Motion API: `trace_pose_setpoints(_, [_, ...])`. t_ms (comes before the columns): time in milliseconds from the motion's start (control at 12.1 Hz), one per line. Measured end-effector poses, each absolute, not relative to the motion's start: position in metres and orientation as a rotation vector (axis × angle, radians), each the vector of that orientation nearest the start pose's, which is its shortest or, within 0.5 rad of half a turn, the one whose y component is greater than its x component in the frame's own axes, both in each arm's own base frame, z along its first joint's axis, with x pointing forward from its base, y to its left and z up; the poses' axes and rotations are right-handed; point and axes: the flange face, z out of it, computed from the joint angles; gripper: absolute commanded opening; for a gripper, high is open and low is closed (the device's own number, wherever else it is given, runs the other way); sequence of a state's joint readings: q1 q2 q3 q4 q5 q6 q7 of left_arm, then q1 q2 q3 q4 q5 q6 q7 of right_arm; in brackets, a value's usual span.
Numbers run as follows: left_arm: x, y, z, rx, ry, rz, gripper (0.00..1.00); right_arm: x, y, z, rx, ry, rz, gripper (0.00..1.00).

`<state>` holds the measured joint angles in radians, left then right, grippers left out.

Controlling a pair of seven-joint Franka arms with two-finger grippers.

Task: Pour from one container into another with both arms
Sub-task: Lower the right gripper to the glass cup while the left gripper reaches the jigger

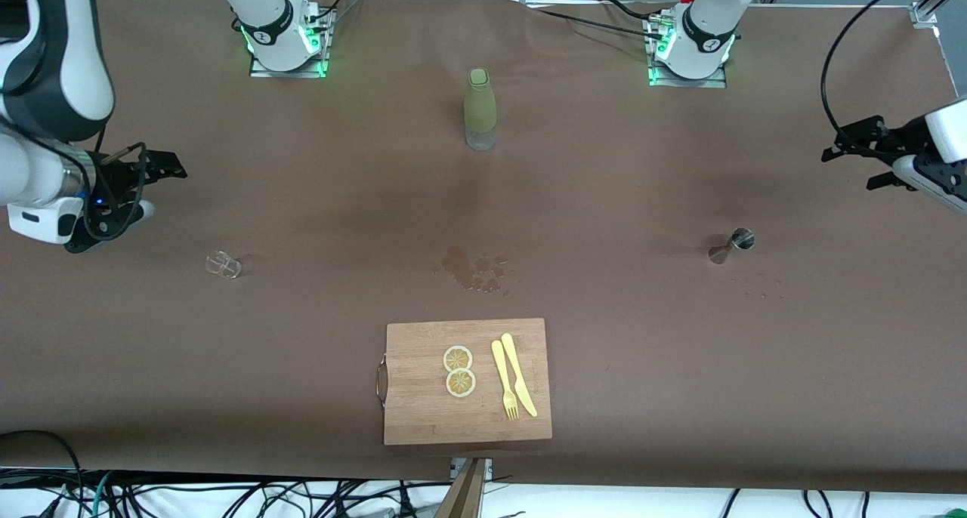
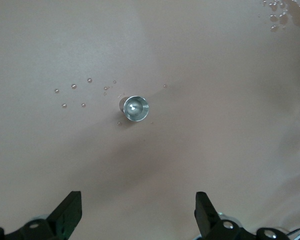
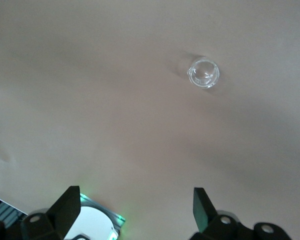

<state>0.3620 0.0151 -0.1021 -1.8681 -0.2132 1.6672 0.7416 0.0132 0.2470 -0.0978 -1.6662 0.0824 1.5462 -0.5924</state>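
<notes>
Below my right gripper (image 3: 135, 210), which hangs at its arm's end of the table with its fingers spread and nothing between them, lies bare brown cloth; the cup (image 1: 223, 264) stands upright a little nearer the front camera than the spot I hover over, well apart from the fingers. Under my left gripper (image 2: 137, 215), likewise spread and empty over its own end of the table, the jigger (image 2: 135, 108) stands mouth up ahead of the fingers, with water beads (image 2: 74, 86) scattered just beside it.

I judge the step in hand to be the reach, neither vessel being held yet. For the cup, I want to centre it between the fingers in the right wrist view before descending, then close gently on its wall: clear glass that small will likely slip or tip if I catch it off-centre. For the jigger, I would grip at the narrow waist and keep it level.

Farther off, the spill (image 1: 474, 270) darkens mid-table, and the board (image 1: 423, 412) and bottle (image 1: 480, 109) stay clear of both paths.
</notes>
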Motion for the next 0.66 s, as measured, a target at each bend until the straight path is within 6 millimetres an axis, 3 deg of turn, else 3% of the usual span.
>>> trace_pose_setpoints(412, [0.533,0.16,0.412,-3.424,1.141,-0.095,1.0,0.6,-0.084,0.398,-2.617,-0.737,0.218,1.0])
trace_pose_setpoints(660, [0.537,0.179,0.353,-3.4,1.482,-0.347,1.0,0.595,-0.149,0.35,-2.395,-0.835,-0.009,1.0])
